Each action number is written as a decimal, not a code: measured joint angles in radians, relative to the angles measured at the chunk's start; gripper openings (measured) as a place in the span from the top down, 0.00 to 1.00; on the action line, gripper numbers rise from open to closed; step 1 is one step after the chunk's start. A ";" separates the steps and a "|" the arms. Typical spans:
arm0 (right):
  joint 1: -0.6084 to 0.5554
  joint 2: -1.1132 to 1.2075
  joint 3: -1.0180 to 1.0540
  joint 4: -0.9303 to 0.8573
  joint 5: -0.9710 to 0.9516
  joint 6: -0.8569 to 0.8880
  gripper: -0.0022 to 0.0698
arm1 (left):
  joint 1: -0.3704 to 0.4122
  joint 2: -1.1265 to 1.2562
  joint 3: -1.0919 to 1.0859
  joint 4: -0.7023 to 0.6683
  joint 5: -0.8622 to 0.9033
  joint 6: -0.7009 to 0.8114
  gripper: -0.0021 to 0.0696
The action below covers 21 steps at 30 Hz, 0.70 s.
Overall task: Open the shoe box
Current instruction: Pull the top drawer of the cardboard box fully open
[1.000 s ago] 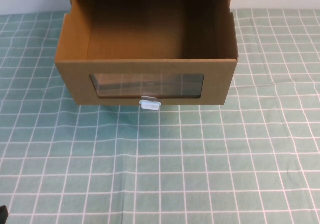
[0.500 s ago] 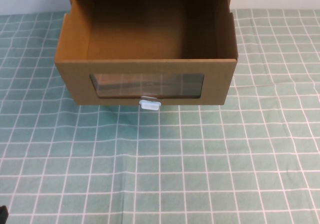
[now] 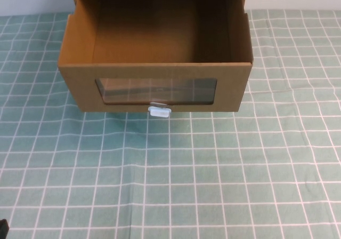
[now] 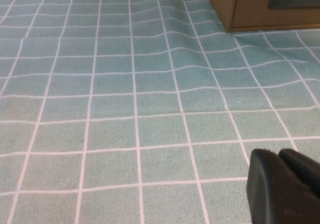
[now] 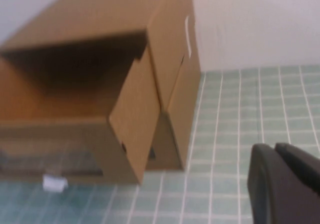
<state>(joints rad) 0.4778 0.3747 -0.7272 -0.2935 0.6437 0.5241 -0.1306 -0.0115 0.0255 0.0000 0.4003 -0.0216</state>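
One brown cardboard shoe box (image 5: pixel 182 84) sits at the far middle of the green grid-patterned tablecloth (image 3: pixel 213 185), windowed drawer (image 3: pixel 234 84) slid out, small white pull tab (image 3: pixel 159 111) on its front. Left gripper (image 4: pixel 280 156) is low over the cloth, apart from the box, fingers pressed together, empty. Right gripper (image 5: pixel 276 149) is off the box's right side, fingers also together, holding nothing.

Matt cardboard shoe box (image 3: pixel 160 71), cloth (image 3: pixel 213 169)

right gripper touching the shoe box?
Apart. Right wrist view shows tablecloth between right gripper and shoe box. Left gripper hovers over tablecloth, also clear of it.
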 joint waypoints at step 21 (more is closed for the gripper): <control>-0.379 -0.179 0.414 0.244 -0.447 -0.481 0.99 | 0.000 0.000 0.000 0.000 -0.002 0.000 0.98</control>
<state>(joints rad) 0.0987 0.1958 -0.3136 -0.0492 0.1969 0.0434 -0.1306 -0.0115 0.0255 0.0000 0.3987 -0.0216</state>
